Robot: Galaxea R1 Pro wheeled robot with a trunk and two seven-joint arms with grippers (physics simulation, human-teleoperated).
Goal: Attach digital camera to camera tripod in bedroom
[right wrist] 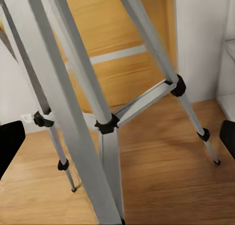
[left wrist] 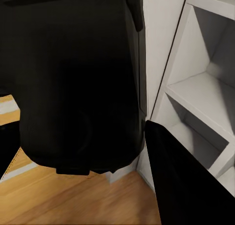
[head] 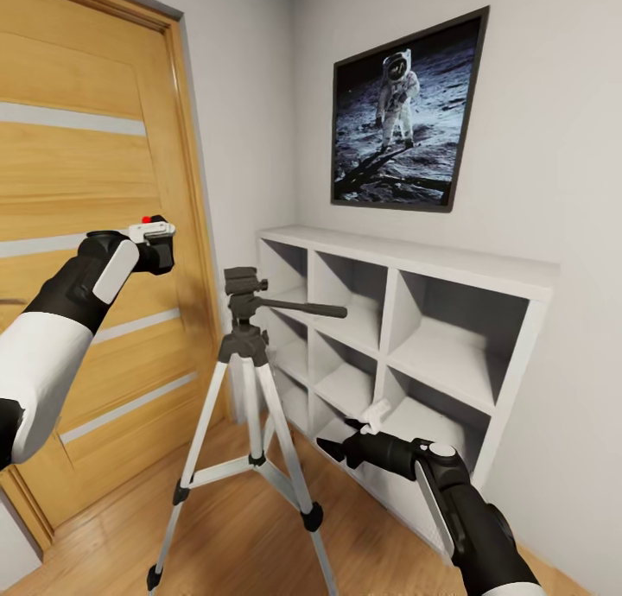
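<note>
The digital camera (head: pixel 161 256), a small black box with a red button on top, is held up in front of the wooden door, and my left gripper (head: pixel 154 244) is shut on it. It hangs above and to the left of the camera tripod (head: pixel 245 295), apart from its black head. In the left wrist view the camera (left wrist: pixel 73 78) is a dark mass close to one black finger (left wrist: pixel 186 186). My right gripper (head: pixel 339 436) is open, low and just right of the tripod legs. The silver legs (right wrist: pixel 73 88) stand close ahead in the right wrist view.
The wooden door (head: pixel 86 147) stands at the left, behind the tripod. A white cube shelf (head: pixel 406 337) runs along the right wall, with an astronaut picture (head: pixel 406 112) above it. Light wood floor (head: pixel 242 527) lies around the tripod feet.
</note>
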